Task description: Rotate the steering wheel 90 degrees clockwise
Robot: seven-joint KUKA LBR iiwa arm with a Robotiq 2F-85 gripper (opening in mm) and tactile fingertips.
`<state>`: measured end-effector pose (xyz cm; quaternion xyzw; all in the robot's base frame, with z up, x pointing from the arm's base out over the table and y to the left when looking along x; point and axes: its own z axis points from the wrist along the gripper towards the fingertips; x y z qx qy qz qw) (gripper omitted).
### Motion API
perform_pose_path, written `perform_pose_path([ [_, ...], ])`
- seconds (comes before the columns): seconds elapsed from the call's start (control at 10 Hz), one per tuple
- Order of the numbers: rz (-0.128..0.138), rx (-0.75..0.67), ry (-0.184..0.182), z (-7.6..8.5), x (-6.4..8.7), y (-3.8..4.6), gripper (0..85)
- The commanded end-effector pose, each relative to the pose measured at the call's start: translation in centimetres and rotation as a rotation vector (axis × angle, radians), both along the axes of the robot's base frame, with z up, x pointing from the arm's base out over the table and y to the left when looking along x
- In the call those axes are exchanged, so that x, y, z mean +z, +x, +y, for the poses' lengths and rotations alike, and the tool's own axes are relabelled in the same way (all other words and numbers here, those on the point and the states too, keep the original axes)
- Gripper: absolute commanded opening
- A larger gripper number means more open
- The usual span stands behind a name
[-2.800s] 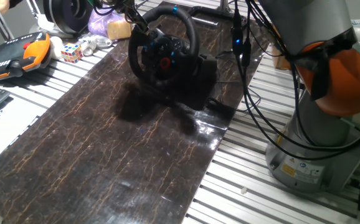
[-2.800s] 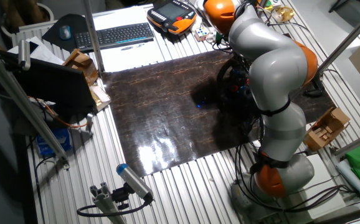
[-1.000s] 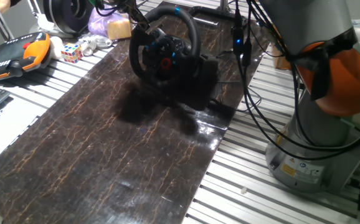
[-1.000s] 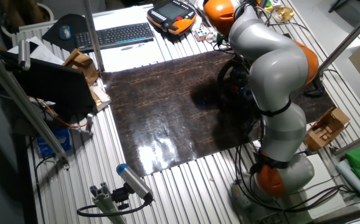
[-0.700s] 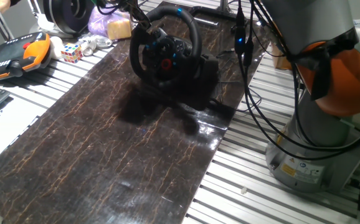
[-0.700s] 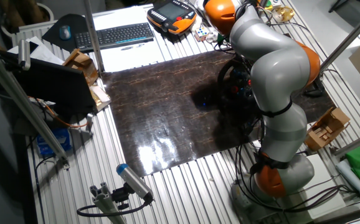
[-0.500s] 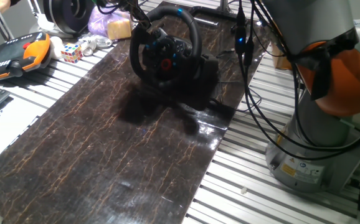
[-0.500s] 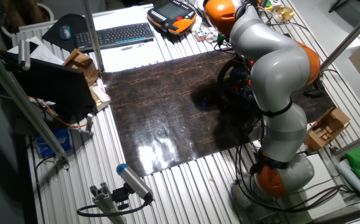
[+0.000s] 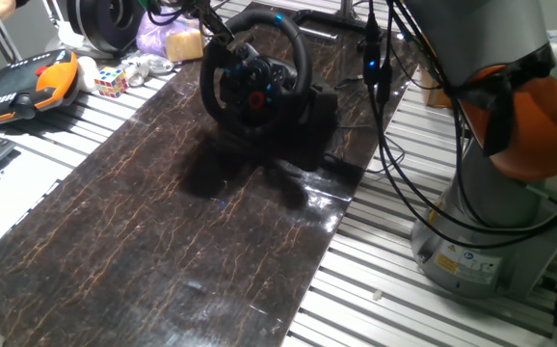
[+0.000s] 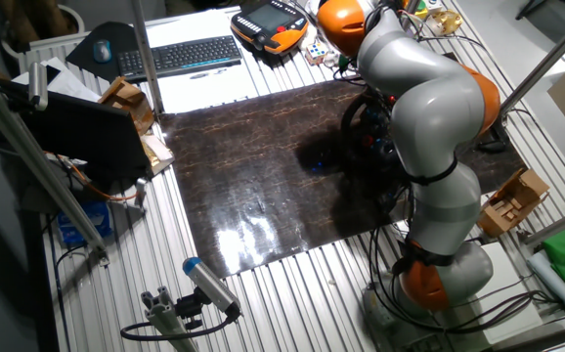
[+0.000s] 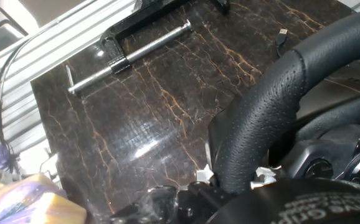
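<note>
One end effector (image 11: 230,180) clamping narrowly on stiff, grippy steering wheel (image 9: 251,72) rim, upper-left; bulky base anchoring.

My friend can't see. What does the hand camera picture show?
A thick black steering wheel rim fills the right side, with the gripper fingers closed around it at the bottom. Behind lies a dark marbled tabletop with a metal clamp bar.

A slatted metal table (image 9: 375,280) carries a dark marbled mat (image 9: 163,241). The steering wheel (image 9: 252,75) stands at the mat's far end. On the slats to the left lie a keyboard (image 10: 180,54), an orange-and-black pendant (image 9: 23,87) and a colour cube (image 9: 111,81).
</note>
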<state>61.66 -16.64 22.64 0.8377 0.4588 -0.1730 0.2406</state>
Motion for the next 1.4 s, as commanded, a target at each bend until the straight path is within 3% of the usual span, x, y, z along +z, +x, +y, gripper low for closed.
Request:
perform_pose_path([
  [0.0, -0.001, -0.001, 0.001, 0.00, 0.01, 0.01, 0.7],
  [0.9, -0.001, -0.001, 0.021, 0.08, 0.02, 0.03, 0.7],
  [1.3, -0.003, 0.001, 0.012, 0.08, 0.02, 0.03, 0.7],
])
